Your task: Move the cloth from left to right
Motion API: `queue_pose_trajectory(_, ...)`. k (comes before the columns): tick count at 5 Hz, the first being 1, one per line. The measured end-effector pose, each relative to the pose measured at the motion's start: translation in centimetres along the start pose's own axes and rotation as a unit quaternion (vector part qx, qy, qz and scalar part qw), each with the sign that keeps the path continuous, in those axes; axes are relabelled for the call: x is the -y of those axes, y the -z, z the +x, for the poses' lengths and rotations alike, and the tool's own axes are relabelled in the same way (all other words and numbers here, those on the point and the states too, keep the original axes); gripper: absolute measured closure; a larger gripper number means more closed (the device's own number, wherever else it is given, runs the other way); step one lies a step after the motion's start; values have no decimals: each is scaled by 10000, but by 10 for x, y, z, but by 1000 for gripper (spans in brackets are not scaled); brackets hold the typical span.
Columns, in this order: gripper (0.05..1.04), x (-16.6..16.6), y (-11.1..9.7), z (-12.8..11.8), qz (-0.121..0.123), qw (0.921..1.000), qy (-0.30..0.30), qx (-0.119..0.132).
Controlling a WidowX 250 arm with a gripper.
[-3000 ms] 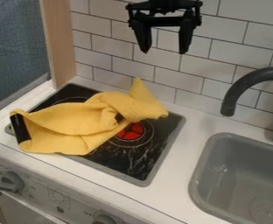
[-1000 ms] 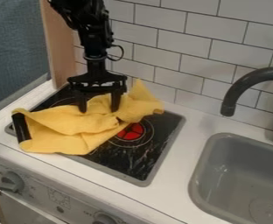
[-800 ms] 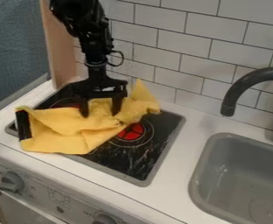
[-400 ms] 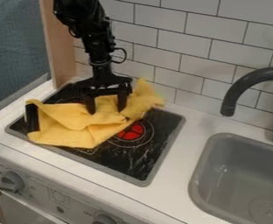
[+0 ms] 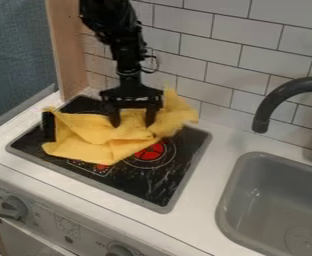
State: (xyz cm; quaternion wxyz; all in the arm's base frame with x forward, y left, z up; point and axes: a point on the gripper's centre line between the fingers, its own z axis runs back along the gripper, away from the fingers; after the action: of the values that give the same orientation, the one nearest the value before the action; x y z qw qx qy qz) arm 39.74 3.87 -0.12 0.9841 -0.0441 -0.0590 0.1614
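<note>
"Gripper (image 5: 132, 124) state?"
"We see it wide, fingertips down on the cloth (image 5: 85, 129)."
"And the cloth?"
"We find it rumpled over the hob (image 5: 160, 187), its dark strip (image 5: 48, 126) at the left, the sink (image 5: 259, 154) further right"

Single fixed view from higher up on the near side of the gripper (image 5: 132, 125), slanting down, facing the tiled wall (image 5: 219, 65) behind it, near enough to fit the stovetop (image 5: 152, 185) below it, cropping the sink (image 5: 224, 210) off to its side
</note>
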Motion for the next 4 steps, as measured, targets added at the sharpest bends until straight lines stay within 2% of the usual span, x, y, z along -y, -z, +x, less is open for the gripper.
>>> queue_pose_trajectory(1, 84, 26, -1, -36, 9, 9989, 396, -246)
queue_pose_trajectory(2, 84, 38, -3, -63, 4, 9971, 641, -416)
queue_pose_trajectory(3, 84, 35, -8, -89, 124, 9954, 783, -542)
queue_pose_trajectory(4, 84, 24, -12, -107, 371, 9937, 840, -642)
